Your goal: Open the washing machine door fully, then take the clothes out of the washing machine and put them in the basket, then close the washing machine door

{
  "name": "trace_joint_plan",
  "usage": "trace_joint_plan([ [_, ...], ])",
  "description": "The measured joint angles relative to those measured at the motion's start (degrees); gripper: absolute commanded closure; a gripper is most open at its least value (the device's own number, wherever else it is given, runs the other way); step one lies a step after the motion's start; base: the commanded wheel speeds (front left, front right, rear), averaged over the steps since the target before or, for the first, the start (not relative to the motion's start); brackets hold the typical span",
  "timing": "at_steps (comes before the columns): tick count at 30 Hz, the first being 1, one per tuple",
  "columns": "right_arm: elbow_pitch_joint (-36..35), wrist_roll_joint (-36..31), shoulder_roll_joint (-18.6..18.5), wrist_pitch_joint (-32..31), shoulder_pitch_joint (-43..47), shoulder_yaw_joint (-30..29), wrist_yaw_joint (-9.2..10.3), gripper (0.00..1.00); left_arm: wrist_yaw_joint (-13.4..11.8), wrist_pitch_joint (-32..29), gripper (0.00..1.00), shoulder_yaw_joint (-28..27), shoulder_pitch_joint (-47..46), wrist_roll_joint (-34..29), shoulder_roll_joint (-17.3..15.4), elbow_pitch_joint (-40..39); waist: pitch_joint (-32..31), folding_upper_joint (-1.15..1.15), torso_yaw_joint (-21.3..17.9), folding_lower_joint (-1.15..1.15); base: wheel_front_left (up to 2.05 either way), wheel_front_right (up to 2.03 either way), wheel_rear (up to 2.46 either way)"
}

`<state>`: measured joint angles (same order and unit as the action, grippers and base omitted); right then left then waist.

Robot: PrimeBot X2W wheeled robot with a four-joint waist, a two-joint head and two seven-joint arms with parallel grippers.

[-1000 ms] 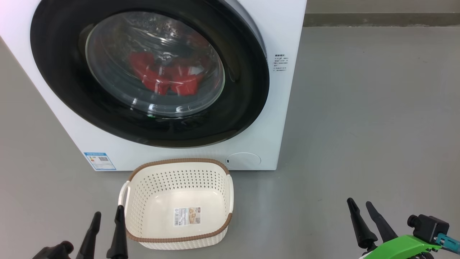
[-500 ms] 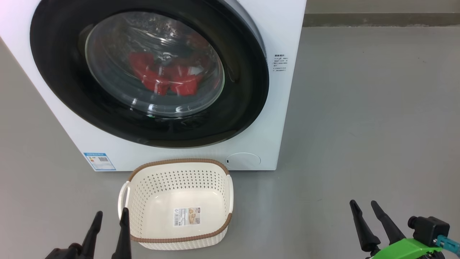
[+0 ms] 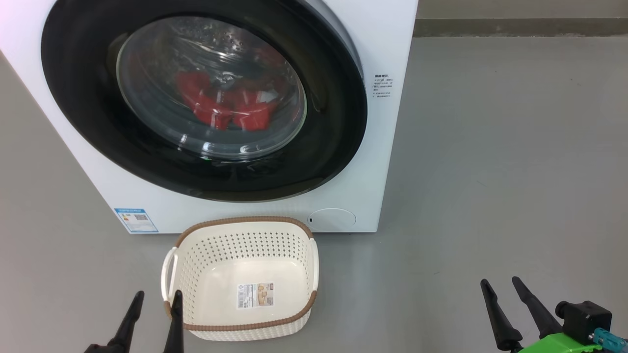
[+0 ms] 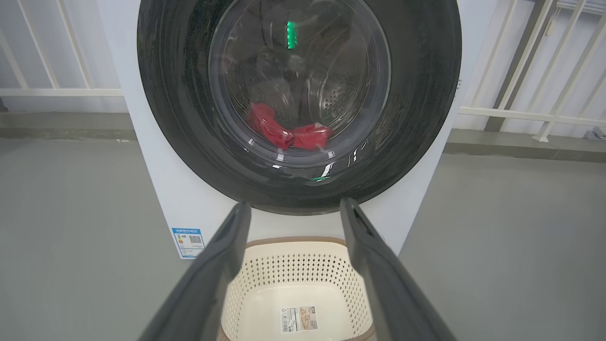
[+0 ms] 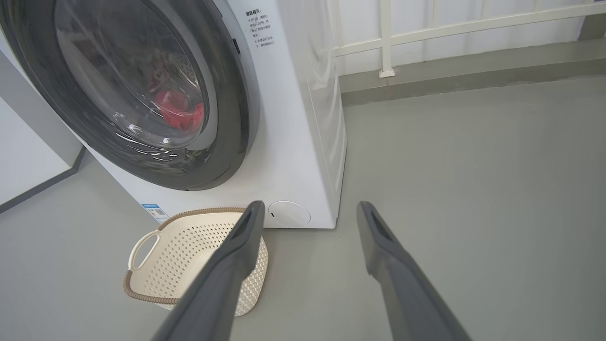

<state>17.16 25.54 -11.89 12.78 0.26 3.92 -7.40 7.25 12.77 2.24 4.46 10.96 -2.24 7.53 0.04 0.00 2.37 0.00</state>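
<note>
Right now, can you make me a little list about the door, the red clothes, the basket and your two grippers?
Washing machine door: looks shut
Clothes: red, inside the washing machine, behind the door
Basket: on the floor before the machine, no clothes in it
Left gripper: open, empty, beside the basket
Right gripper: open, empty, over the floor

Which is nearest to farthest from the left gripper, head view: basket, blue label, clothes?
1. basket, just right of the left gripper.
2. blue label, ahead, low on the washing machine front.
3. clothes, inside, behind the closed washing machine door.
</note>
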Motion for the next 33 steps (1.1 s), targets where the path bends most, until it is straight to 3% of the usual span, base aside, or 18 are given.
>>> trace_joint_plan([
  [10,-0.7,-5.4,-0.6,1.5,0.1,-0.7,0.0,0.0,0.0,1.5,0.0,-0.2,0.0,-6.0,0.0,0.0,0.2,0.0,0.2,0.0,0.0,0.0,0.0],
  [20,-1.1,-5.3,-0.6,1.5,0.8,-0.9,0.0,0.0,0.1,1.5,0.0,-0.3,0.0,-5.9,0.0,0.1,0.1,0.0,0.1,0.0,0.0,0.0,0.0],
  [21,-1.1,-5.1,-0.5,1.5,0.9,-0.9,0.0,0.11,0.1,1.5,0.0,-0.3,0.0,-5.9,0.0,0.1,0.1,0.0,0.2,0.0,0.0,0.0,0.0],
  [22,-1.1,-5.1,-0.5,1.5,0.9,-0.9,0.0,0.67,0.1,1.5,0.0,-0.3,0.0,-5.9,0.0,0.1,0.1,0.0,0.2,0.0,0.0,0.0,0.0],
  [23,-1.3,-4.8,-0.4,1.5,0.8,-0.8,0.0,1.0,0.1,1.5,0.0,-0.3,0.0,-5.9,0.0,0.2,0.2,0.0,0.2,0.0,0.0,0.0,0.0],
  [28,-2.8,-1.2,0.1,1.5,-1.4,1.1,0.0,1.0,0.1,1.5,0.0,-0.6,0.0,-5.8,0.0,0.0,0.9,0.0,0.0,0.0,0.0,0.0,0.0],
  [33,-3.5,3.6,0.1,1.5,-9.8,2.2,0.0,1.0,0.1,1.5,0.0,-0.5,-0.5,-5.8,0.0,-0.1,2.4,0.0,-0.2,0.0,0.0,0.0,0.0],
])
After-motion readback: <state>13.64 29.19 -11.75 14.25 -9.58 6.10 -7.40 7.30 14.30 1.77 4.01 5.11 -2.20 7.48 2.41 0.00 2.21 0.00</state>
